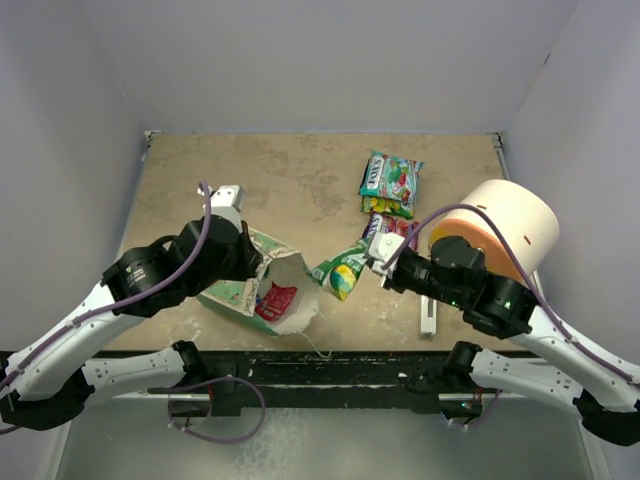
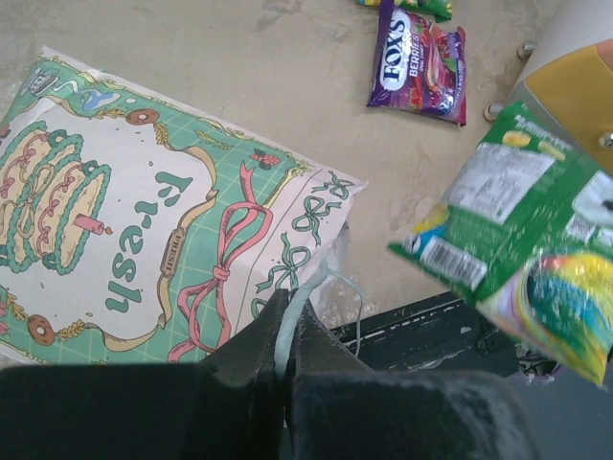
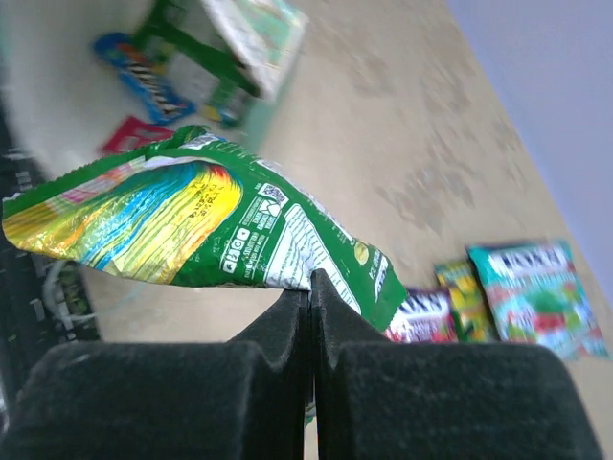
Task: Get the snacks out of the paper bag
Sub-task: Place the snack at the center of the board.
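Right jaws shut on green packet (image 3: pixel 192 230), pinched at 1 long edge; its free end hangs just outside the mouth of paper bag (image 2: pixel 144 211); left jaws shut on the bag's mouth rim, bag lying on tabletop (image 1: pixel 290 170). Judgement: hold left pinch firm; carry packet to the 3 packets (image 1: pixel 390 185) beyond right jaws; release low; red packet (image 1: pixel 278 300) lies inside bag.

Mint-green printed paper bag (image 2: pixel 144 220): matt paper, creased, plain white inside. Green film snack packet (image 3: pixel 201 225): glossy, crinkled, foil-like sheen at its yellow end. Purple snack packet (image 2: pixel 419 62) and teal snack packet (image 3: pixel 532 292): same glossy film. Beige tabletop (image 1: pixel 290 180): matt, mottled, rough-looking. Fingers of right gripper (image 3: pixel 311 280): black, matt, fine grain. Cream cylinder with orange end (image 1: pixel 515 215): matt, smooth.
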### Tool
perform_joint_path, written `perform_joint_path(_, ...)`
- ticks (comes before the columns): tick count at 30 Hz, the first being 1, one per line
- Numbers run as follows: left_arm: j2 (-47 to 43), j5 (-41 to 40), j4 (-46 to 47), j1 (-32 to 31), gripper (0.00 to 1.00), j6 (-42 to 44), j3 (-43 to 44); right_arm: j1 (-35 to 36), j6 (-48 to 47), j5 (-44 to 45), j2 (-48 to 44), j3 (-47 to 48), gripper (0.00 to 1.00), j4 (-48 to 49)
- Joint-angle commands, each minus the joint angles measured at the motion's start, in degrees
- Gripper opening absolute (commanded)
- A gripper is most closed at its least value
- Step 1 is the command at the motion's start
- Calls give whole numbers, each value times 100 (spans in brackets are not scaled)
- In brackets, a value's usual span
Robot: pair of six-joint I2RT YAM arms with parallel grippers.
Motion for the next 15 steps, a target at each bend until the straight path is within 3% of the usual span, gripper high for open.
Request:
perform_joint_path(1,26,-240,-70,10,0,123,291,-395,756,1695,72,152,0,484)
perform_joint_path(9,27,-195,-45,14,0,144,350,-2423,695,922,1445,76,0,1413)
perform_joint_path(15,49,-132,-10,11,0,109,383,-3423,533,549,2603,197,0,1833)
